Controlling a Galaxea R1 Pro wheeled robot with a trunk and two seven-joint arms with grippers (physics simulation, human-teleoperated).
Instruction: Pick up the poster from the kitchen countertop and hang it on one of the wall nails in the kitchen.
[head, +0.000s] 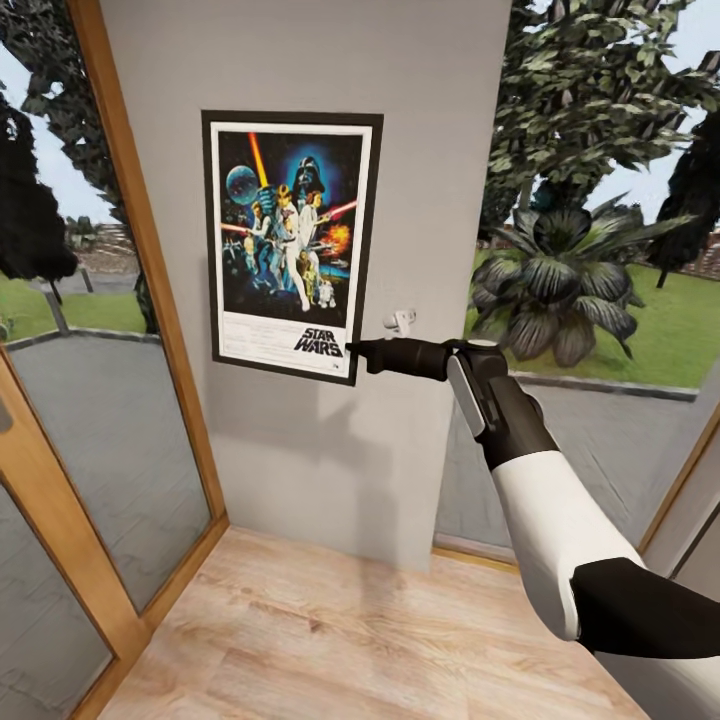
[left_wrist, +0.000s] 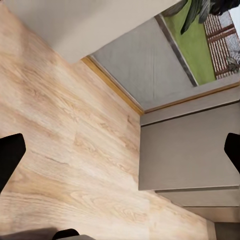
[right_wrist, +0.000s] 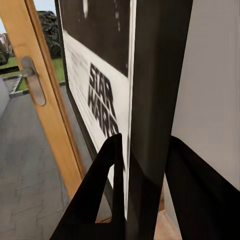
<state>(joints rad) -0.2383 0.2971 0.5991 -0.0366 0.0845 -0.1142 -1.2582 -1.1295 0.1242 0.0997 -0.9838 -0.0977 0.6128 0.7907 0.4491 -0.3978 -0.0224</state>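
Note:
The Star Wars poster (head: 290, 240), black-framed with a white border, is held upright in front of the pale grey wall (head: 420, 150). My right gripper (head: 352, 350) reaches in from the right and is shut on the frame's lower right corner. In the right wrist view its two black fingers (right_wrist: 107, 190) straddle the poster's black edge (right_wrist: 150, 100) beside the "STAR WARS" lettering. My left gripper (left_wrist: 121, 152) is open and points down at the wooden floor (left_wrist: 60, 125), with nothing between its fingertips. Any wall nail is hidden, and the kitchen countertop is out of view.
A wooden-framed glass door (head: 120, 330) with a metal handle (right_wrist: 32, 80) stands left of the wall. A window onto a garden plant (head: 560, 280) is at the right. A small white fitting (head: 400, 320) sits just above my right wrist. Light wood floor (head: 330, 640) lies below.

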